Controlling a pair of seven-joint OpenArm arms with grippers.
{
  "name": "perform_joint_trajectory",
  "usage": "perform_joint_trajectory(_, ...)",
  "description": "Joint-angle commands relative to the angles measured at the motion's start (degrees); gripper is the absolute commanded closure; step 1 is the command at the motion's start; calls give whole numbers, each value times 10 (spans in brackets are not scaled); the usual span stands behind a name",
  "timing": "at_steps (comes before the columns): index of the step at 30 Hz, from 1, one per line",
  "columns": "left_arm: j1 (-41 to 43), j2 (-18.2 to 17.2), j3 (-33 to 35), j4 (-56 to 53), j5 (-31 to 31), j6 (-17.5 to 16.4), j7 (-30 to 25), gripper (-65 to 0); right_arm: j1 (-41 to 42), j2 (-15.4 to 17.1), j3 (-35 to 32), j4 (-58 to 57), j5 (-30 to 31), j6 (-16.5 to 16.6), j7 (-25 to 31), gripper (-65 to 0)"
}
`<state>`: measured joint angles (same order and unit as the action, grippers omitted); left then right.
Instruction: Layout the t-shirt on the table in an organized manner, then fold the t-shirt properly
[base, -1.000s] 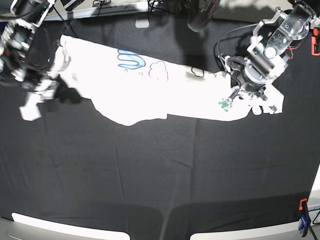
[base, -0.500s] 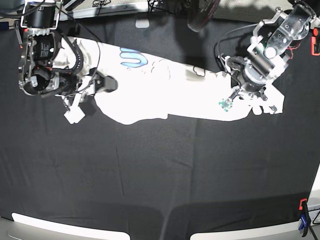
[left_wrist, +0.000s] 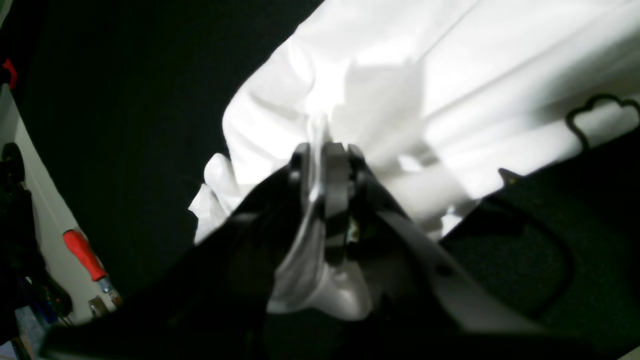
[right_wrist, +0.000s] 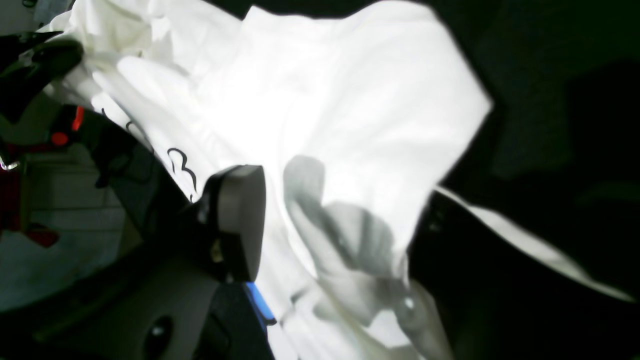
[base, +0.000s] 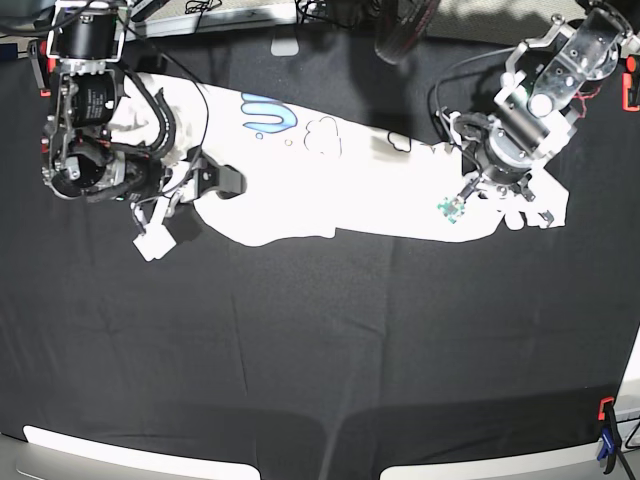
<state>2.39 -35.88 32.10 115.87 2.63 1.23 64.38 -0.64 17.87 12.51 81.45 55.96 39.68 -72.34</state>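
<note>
The white t-shirt (base: 330, 190) lies stretched in a long band across the far part of the black table (base: 320, 340), with blue lettering and cloud outlines facing up. My left gripper (base: 497, 190) is at the shirt's right end. In the left wrist view it (left_wrist: 322, 165) is shut on a raised fold of the white cloth (left_wrist: 450, 75). My right gripper (base: 188, 210) is at the shirt's lower left edge. In the right wrist view it (right_wrist: 335, 235) stands open, with a flap of cloth (right_wrist: 350, 100) lying between the grey pad (right_wrist: 240, 220) and the dark finger.
An orange clamp (base: 630, 90) sits on the table's right edge and another clamp (base: 606, 425) at the lower right corner. Cables run along the far edge. A red-handled tool (left_wrist: 85, 255) lies beyond the table's side.
My right arm has swung in from the far left onto the shirt's left end and now straddles its lower edge. The left gripper and its end of the shirt have not moved.
</note>
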Motion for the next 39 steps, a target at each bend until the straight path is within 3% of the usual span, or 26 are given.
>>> perform_joint_trajectory(1, -6, -5, -5, 11, 8, 6, -5, 0, 9, 0, 2, 10, 16, 3, -9, -285)
perform_joint_trajectory(6, -6, -5, -5, 11, 8, 6, -5, 0, 9, -24, 2, 11, 17, 3, -53, -191)
perform_joint_trajectory(10, -6, -5, -5, 11, 10, 6, -6, 0, 9, -24, 2, 13, 17, 3, -49, -4)
perform_joint_trajectory(13, -7, -5, -5, 11, 38, 13, -12, 0, 9, -24, 3, 25, 17, 3, -49, 0)
perform_joint_trajectory(15, -7, -5, -5, 11, 73, 35, -12, 0, 9, -24, 3, 38, 17, 3, -47, 0)
perform_joint_trajectory(20, -9, -5, -5, 11, 201, 81, -12, 0, 10, -24, 3, 87, 16, 3, -37, 0)
perform_joint_trajectory(30, -14, -5, -5, 12, 464, 239, -12, 0, 54, -25, 50, 181, 16, 3, -27, 0)
perform_joint_trajectory(33, -14, -5, -5, 12, 477, 252, -12, 0, 75, -25, 104, 200, 16, 3, -27, 0)
perform_joint_trajectory(36, -14, -5, -5, 12, 452, 251, -11, 0, 81, -25, 165, 210, 15, 3, -30, 0)
perform_joint_trajectory(39, -14, -5, -5, 12, 435, 241, -12, 0, 79, -24, 207, 210, 18, 3, -77, 0)
